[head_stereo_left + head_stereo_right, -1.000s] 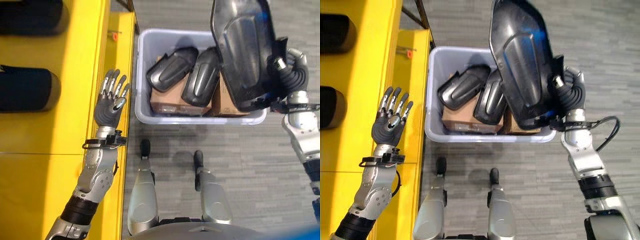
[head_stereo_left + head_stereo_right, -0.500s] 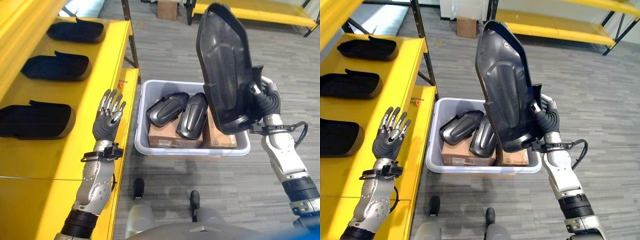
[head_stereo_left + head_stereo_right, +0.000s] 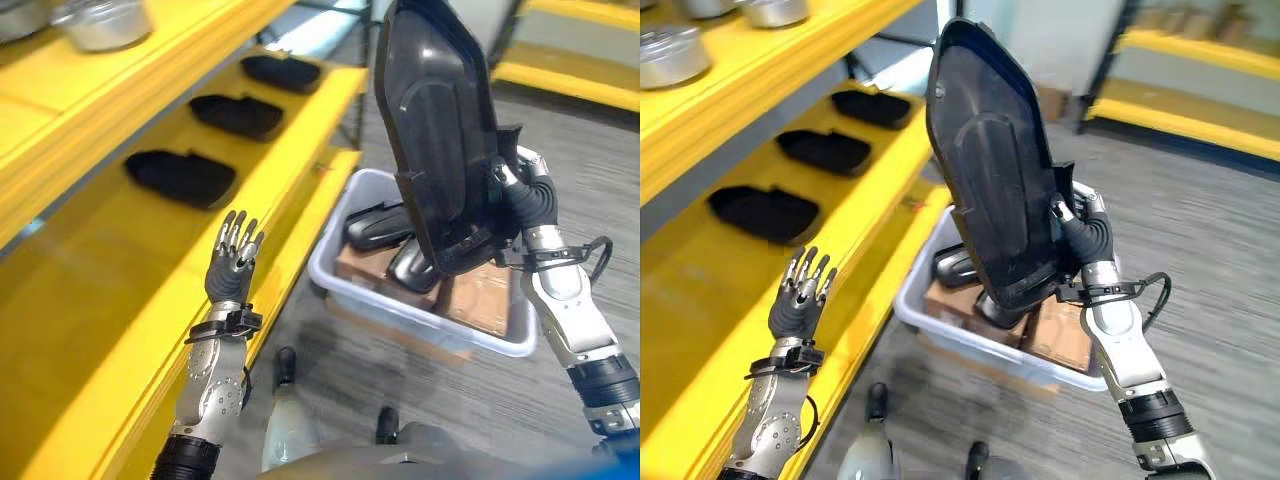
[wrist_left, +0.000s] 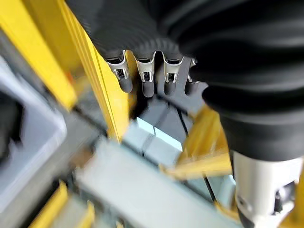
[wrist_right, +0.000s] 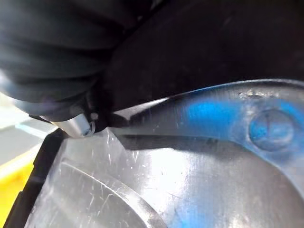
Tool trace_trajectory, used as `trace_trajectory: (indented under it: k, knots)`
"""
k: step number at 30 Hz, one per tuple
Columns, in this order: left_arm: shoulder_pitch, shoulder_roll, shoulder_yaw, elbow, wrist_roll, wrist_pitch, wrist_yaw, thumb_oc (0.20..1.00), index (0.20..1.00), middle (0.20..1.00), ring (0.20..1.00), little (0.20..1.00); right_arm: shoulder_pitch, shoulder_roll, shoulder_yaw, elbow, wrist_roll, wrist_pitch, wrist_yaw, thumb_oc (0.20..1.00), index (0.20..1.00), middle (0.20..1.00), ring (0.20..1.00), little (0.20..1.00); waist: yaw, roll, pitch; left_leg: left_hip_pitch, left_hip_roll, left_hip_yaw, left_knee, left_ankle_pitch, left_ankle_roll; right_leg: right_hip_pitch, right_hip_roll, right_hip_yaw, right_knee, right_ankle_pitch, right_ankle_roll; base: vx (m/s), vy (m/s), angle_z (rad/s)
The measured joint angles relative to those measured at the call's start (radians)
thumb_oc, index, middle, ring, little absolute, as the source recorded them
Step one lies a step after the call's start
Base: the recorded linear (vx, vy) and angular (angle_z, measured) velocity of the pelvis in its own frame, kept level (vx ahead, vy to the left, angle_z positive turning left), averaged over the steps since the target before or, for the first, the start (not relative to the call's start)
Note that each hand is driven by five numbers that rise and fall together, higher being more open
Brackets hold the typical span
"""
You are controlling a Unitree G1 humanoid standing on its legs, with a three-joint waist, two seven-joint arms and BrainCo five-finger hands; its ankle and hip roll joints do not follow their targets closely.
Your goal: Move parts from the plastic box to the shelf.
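Observation:
My right hand (image 3: 528,205) is shut on the lower edge of a large black moulded part (image 3: 438,130), held upright above the grey plastic box (image 3: 350,285). In the right wrist view the part's glossy surface (image 5: 190,156) lies right against the hand. Two more black parts (image 3: 380,222) rest in the box on brown cartons (image 3: 1060,335). My left hand (image 3: 230,265) is raised with straight fingers in front of the yellow shelf (image 3: 120,260), holding nothing. In the left wrist view its fingers (image 4: 147,80) point at the yellow frame.
Three black parts (image 3: 182,175) lie in a row on the yellow shelf board. Silver metal parts (image 3: 675,55) stand on the shelf level above. Grey floor spreads to the right of the box, with another yellow rack (image 3: 1200,55) farther back.
The camera has tilted up and swung left, so the shelf levels show more. The part stays in my right hand but is held higher now; the left hand stays raised and open.

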Motion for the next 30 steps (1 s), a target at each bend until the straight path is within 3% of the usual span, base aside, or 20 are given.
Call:
trace_trajectory:
  k: [2,4,5,6,8,10,12,15,23,28,30]
  knots:
    - [0.007,-0.006,0.004,0.000,0.000,0.001,-0.017,1.000,1.000,1.000,1.000,1.000,-0.019,0.021,0.000,0.001,-0.001,-0.001,-0.004,0.200,0.200,0.200,0.200,0.200,0.007,0.014,0.001,0.166,0.006,0.014,0.008,-0.026,-0.033,0.027,-0.017,-0.049,0.003,0.002,-0.001,0.04,0.057,0.79]
    - [-0.030,-0.012,0.006,0.003,0.000,0.004,-0.028,1.000,1.000,1.000,1.000,1.000,-0.004,0.019,-0.019,-0.012,-0.002,-0.001,-0.012,0.200,0.200,0.200,0.200,0.200,-0.066,0.005,0.008,0.278,0.047,0.144,0.004,-0.035,-0.049,0.083,-0.051,-0.148,0.006,0.000,0.003,0.11,0.160,1.59]
    - [-0.046,-0.013,0.008,0.003,0.000,0.004,-0.028,1.000,1.000,1.000,1.000,1.000,-0.003,0.015,-0.029,-0.021,-0.001,-0.001,-0.013,0.200,0.200,0.200,0.200,0.200,-0.069,0.014,0.005,0.323,0.075,0.184,-0.029,-0.029,-0.048,0.084,-0.054,-0.152,0.020,-0.002,0.022,0.10,0.249,1.36]
    - [-0.061,-0.013,0.004,0.005,0.000,0.005,-0.028,1.000,1.000,1.000,1.000,1.000,0.010,0.014,-0.050,-0.038,-0.003,-0.001,-0.012,0.200,0.200,0.200,0.200,0.200,-0.074,0.030,0.000,0.351,0.089,0.209,-0.090,-0.035,-0.074,0.085,-0.066,-0.174,0.033,0.002,0.044,0.14,0.240,1.11]
    - [-0.097,-0.028,-0.014,0.004,0.001,0.006,-0.028,1.000,1.000,1.000,1.000,1.000,0.066,0.014,-0.116,-0.088,-0.007,-0.004,-0.021,0.200,0.200,0.200,0.200,0.200,-0.108,0.075,-0.018,0.360,0.060,0.218,-0.234,-0.042,-0.096,0.082,-0.099,-0.192,0.049,0.018,0.080,0.11,0.182,1.39]
    - [-0.078,-0.024,-0.008,0.001,0.001,0.005,-0.027,1.000,1.000,1.000,1.000,1.000,0.089,0.039,-0.111,-0.084,-0.010,-0.005,-0.017,0.200,0.200,0.200,0.200,0.200,-0.091,0.046,-0.031,0.365,-0.008,0.196,-0.271,-0.027,-0.079,0.070,-0.155,-0.161,0.038,0.049,0.099,0.10,0.169,0.58]
    - [-0.047,0.007,0.018,0.001,0.001,0.005,-0.026,1.000,1.000,1.000,1.000,1.000,0.101,0.074,-0.082,-0.076,-0.020,-0.005,-0.005,0.200,0.200,0.200,0.200,0.200,-0.056,0.018,-0.048,0.362,-0.050,0.194,-0.266,-0.036,-0.058,0.070,-0.176,-0.123,0.024,0.073,0.101,0.08,0.164,0.05]
    - [-0.018,0.043,0.076,0.000,0.002,0.003,-0.024,1.000,1.000,1.000,1.000,1.000,0.099,0.109,-0.066,-0.067,-0.022,-0.005,0.001,0.200,0.200,0.200,0.200,0.200,-0.012,-0.029,-0.077,0.343,-0.088,0.193,-0.260,-0.036,-0.035,0.078,-0.203,-0.123,-0.024,0.130,0.163,0.06,0.162,0.01]
    - [0.015,0.028,0.078,0.001,0.040,0.004,-0.003,1.000,1.000,1.000,1.000,1.000,0.102,0.170,-0.048,-0.027,-0.021,-0.003,-0.005,0.200,0.200,0.200,0.200,0.200,-0.012,-0.055,-0.065,0.284,-0.094,0.152,-0.247,-0.014,-0.037,0.086,-0.196,-0.156,-0.075,0.137,0.185,0.04,0.158,0.12]
    - [0.016,0.025,0.093,0.001,0.058,0.003,0.015,1.000,1.000,1.000,1.000,1.000,0.102,0.206,0.004,-0.001,-0.019,0.007,0.001,0.200,0.200,0.200,0.200,0.200,0.008,-0.083,-0.057,0.251,-0.111,0.115,-0.232,-0.004,-0.029,0.076,-0.219,-0.189,-0.059,0.141,0.188,0.01,0.195,0.25]
    - [0.012,0.015,0.099,0.001,0.081,0.003,0.017,1.000,1.000,1.000,1.000,1.000,0.111,0.219,0.017,0.004,-0.018,0.016,0.006,0.200,0.200,0.200,0.200,0.200,0.003,-0.093,-0.045,0.206,-0.144,0.083,-0.177,-0.029,0.011,0.050,-0.272,-0.192,0.031,0.148,0.183,-0.06,0.329,0.57]
